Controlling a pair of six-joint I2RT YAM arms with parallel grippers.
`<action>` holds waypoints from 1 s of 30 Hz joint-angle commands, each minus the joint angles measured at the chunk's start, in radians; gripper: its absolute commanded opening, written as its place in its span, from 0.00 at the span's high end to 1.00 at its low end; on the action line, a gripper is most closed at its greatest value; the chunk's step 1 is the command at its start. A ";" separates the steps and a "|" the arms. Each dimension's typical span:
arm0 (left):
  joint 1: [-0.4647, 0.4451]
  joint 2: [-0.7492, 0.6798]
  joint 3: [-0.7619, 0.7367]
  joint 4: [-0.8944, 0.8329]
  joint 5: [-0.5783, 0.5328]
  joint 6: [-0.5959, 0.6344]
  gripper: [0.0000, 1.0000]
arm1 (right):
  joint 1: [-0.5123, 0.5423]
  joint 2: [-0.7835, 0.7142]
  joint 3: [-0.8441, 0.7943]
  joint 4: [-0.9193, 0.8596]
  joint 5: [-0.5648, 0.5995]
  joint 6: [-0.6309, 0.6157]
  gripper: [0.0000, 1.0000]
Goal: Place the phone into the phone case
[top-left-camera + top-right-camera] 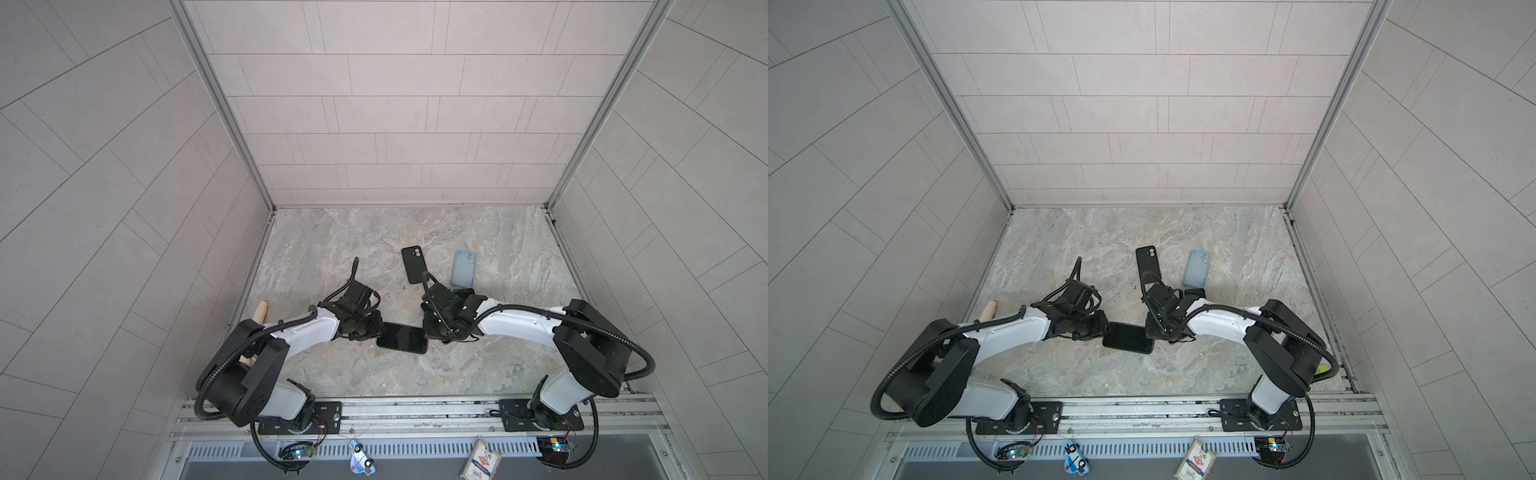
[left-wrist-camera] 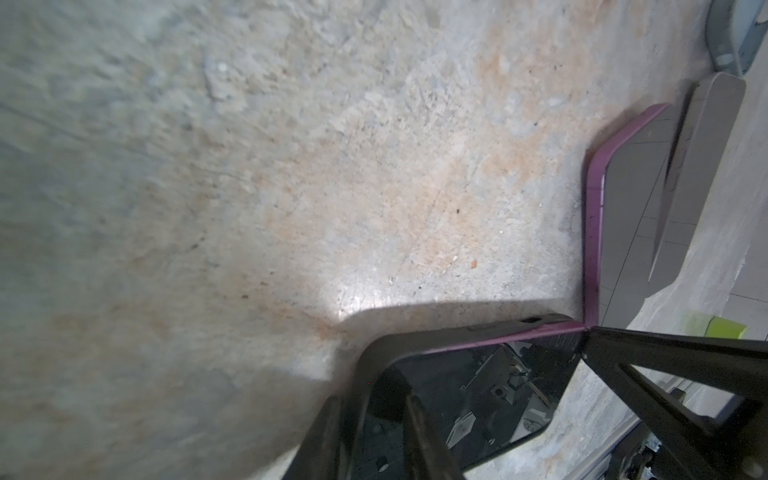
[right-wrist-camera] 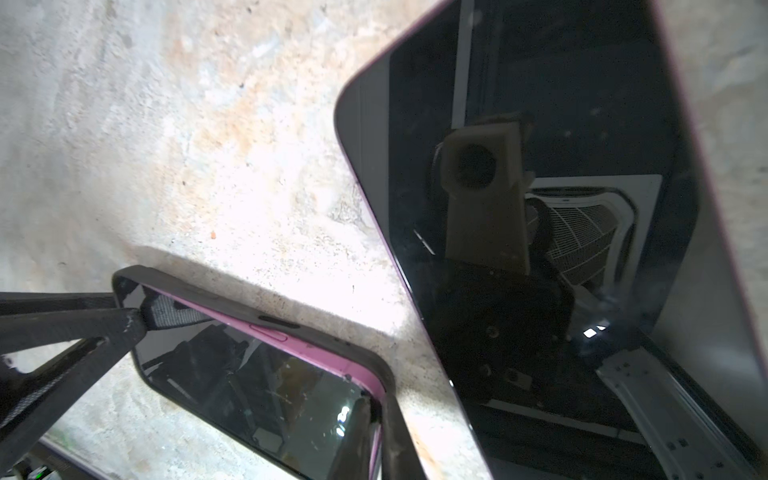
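The phone (image 1: 402, 337) (image 1: 1128, 337), with a dark screen and pink sides, lies flat at the table's middle, between my two grippers. It sits in a black phone case (image 2: 376, 345) (image 3: 332, 332). A strip of pink side (image 3: 299, 343) shows above the case's rim along one long edge. My left gripper (image 1: 379, 330) (image 2: 370, 401) is partly open astride the left end, one finger on the screen (image 2: 419, 432) and one outside the case. My right gripper (image 1: 427, 332) (image 3: 376, 409) is shut on the right end, with the rim and pink edge between its fingers.
A second pink-edged phone (image 3: 540, 166) (image 1: 467, 291) lies screen up just behind the right gripper. Farther back lie a spare black case (image 1: 414, 264) and a blue-grey case (image 1: 464, 269). A wooden stick (image 1: 261, 311) rests at the left wall. Walls close in three sides.
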 commanded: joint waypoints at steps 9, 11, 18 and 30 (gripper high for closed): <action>0.002 0.003 -0.042 -0.021 0.001 -0.007 0.69 | 0.061 0.153 0.003 -0.078 0.101 0.013 0.92; 0.002 0.006 -0.041 -0.020 0.003 -0.007 0.69 | 0.068 0.173 0.022 -0.100 0.117 0.008 0.92; 0.002 0.014 -0.033 -0.019 0.010 -0.003 0.69 | 0.078 0.237 0.068 -0.110 0.124 -0.004 0.93; 0.001 0.021 -0.035 -0.014 0.017 -0.004 0.69 | 0.080 0.314 0.078 -0.076 0.106 -0.005 0.93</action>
